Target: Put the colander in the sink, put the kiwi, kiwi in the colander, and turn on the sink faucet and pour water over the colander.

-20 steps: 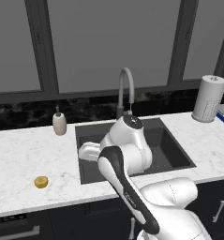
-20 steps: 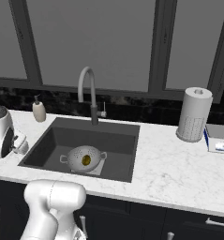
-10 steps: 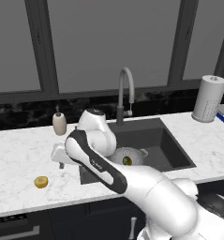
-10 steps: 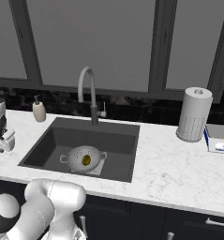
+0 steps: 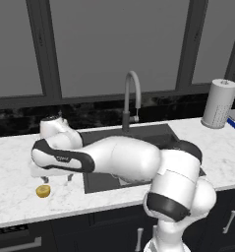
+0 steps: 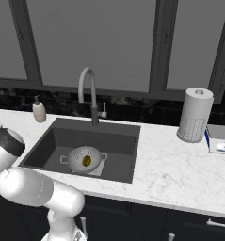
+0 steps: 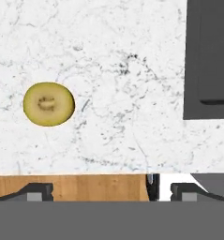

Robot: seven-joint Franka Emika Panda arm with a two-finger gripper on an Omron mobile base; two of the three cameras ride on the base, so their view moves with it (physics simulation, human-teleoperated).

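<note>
Your claw (image 5: 54, 178) hangs wide open w/ nothing in it, low over the white marble desk (image 5: 11, 162), to the left of the sink (image 6: 109, 141) as the left base cam sees it. The white arm bends across the front of the sink in that view and covers most of the basin.

Yellow kiwi (image 5: 43, 191) sits on the desk just left of the sink's front corner, just beside the claw on its near-left, not touching the fingers as far as you can tell. In the hand cam the same fruit (image 7: 48, 104) lies on bare marble, well apart from the sink's dark edge (image 7: 207, 61).

Colander (image 6: 84, 159) stands upright on the sink floor, front-centre of the basin, on the lighter grey patch. Dark olive kiwi (image 6: 86, 161) lies inside it, about mid-bowl.

Faucet (image 6: 89, 96) rises behind the sink at its back rim, spout arched toward the basin. Soap bottle (image 6: 39, 110) stands on the desk left of the faucet; paper towel roll (image 6: 195, 116) well right of the sink.
</note>
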